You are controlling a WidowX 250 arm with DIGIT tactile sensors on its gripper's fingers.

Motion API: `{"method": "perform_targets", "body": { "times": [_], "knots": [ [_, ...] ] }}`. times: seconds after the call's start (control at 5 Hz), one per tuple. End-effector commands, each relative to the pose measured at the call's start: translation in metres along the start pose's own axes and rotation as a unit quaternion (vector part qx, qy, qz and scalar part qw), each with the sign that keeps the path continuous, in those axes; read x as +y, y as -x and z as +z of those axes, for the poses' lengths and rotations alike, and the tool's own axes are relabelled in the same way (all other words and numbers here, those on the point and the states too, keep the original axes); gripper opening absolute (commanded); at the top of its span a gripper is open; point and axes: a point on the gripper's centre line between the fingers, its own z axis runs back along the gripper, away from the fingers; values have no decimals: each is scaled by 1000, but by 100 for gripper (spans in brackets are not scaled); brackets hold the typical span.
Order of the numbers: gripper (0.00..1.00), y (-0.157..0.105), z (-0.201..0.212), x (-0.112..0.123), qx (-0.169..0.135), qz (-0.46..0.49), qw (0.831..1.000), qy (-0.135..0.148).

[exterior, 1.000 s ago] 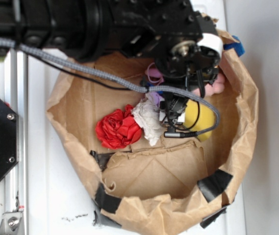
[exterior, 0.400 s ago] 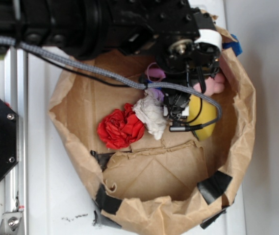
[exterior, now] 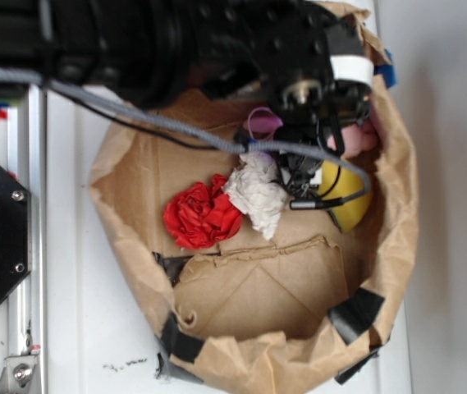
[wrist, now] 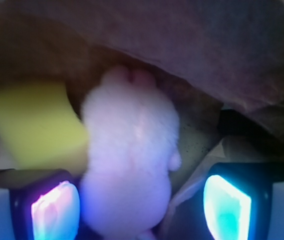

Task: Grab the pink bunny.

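The pink bunny (wrist: 132, 150) is a pale, fuzzy plush that fills the middle of the wrist view, lying between my two lit fingers. My gripper (wrist: 141, 210) is open around it: the left pad (wrist: 54, 212) is right at the bunny's side, and the right pad (wrist: 226, 205) stands apart from it. In the exterior view only a bit of the bunny (exterior: 358, 138) peeks out at the bag's far right, under the black arm (exterior: 307, 78), which partly hides the fingers.
Everything lies inside a crumpled brown paper bag (exterior: 401, 213) patched with black tape (exterior: 354, 313). A yellow sponge (exterior: 346, 197) lies next to the bunny, with a white paper wad (exterior: 258, 197), a red cloth ball (exterior: 202, 215) and a purple item (exterior: 260, 123) to its left.
The arm has crept right and toward the bag's far wall, over the bunny. The bag's rim has shifted and the white wad has moved slightly right.
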Motion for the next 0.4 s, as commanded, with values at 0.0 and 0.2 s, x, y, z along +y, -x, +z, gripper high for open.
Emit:
{"method": "perform_targets", "body": {
  "times": [0.0, 0.2],
  "knots": [
    [100, -7, -3, -10, -7, -22, 1000, -19],
    [9, -7, -2, -9, -10, -15, 1000, -9]
  ]
}}
